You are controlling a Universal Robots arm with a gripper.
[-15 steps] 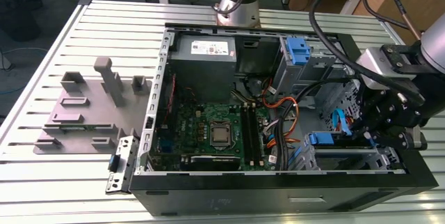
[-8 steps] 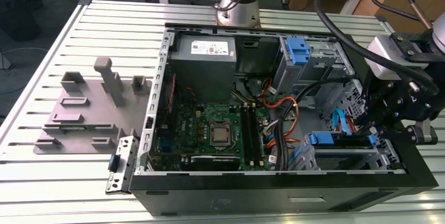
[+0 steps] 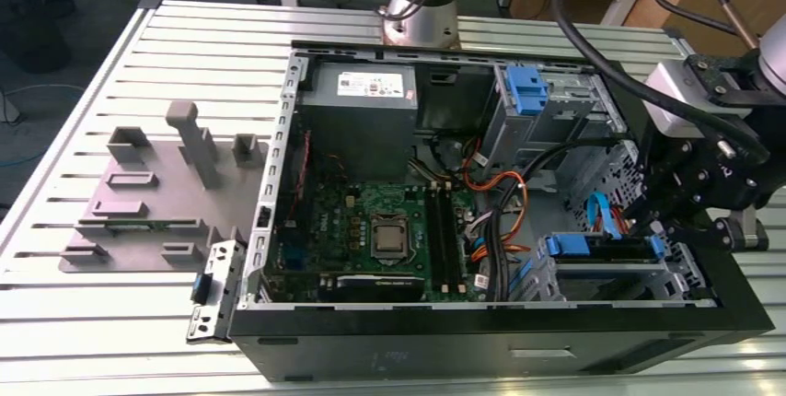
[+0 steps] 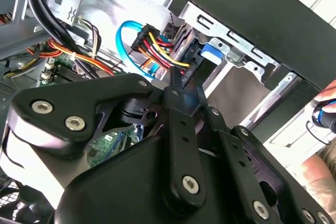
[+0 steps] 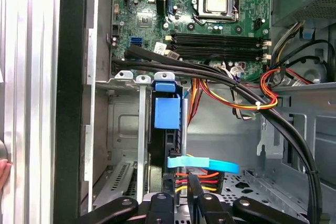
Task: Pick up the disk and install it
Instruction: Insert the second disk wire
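The computer case (image 3: 491, 333) on the table (image 3: 221, 37) holds the disk (image 3: 595, 247) in the drive bay (image 5: 123, 124) at its 4 o'clock corner. The end effector (image 5: 180, 186) is poised beside the disk's cables (image 5: 205, 173); I cannot tell its opening or grip.

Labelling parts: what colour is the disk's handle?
Blue; the disk's handle shows best in the first wrist view.

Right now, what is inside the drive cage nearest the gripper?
The disk, edge-on, blue handle showing, with a light-blue cable and red-yellow wires at its end by the gripper. Its broad faces are hidden by the cage walls.
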